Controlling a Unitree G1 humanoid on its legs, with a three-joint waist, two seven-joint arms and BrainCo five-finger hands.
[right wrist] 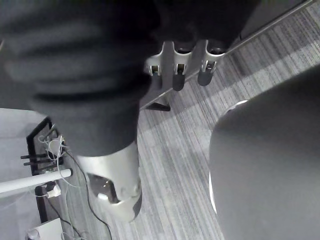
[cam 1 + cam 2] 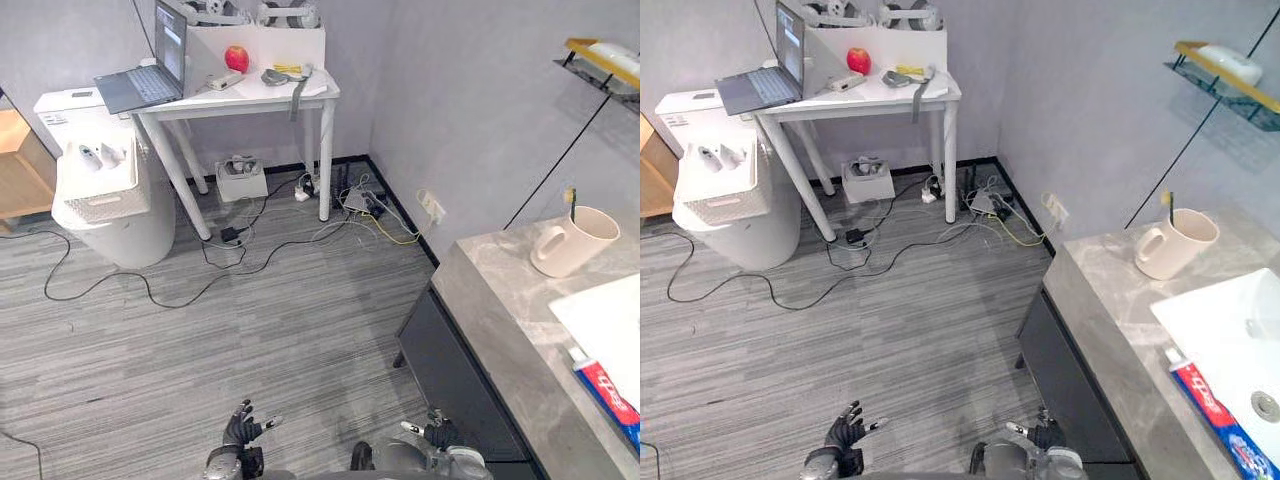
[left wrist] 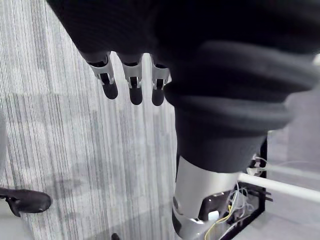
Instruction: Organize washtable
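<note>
Silver-fingered left hand and right hand both spread, empty, low over striped floor.

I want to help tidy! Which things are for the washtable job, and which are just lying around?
For the job: mug, toothpaste, sink, washtable.
Just lying about: laptop, apple, basket, cables.

The left hand hangs over the grey striped carpet floor. Its silver, dark-tipped fingers are straight in a row and hold nothing, and the silver thumb is set apart from them. Past the thumb are a slim white bar and a tangle of yellow and white cables.
</note>
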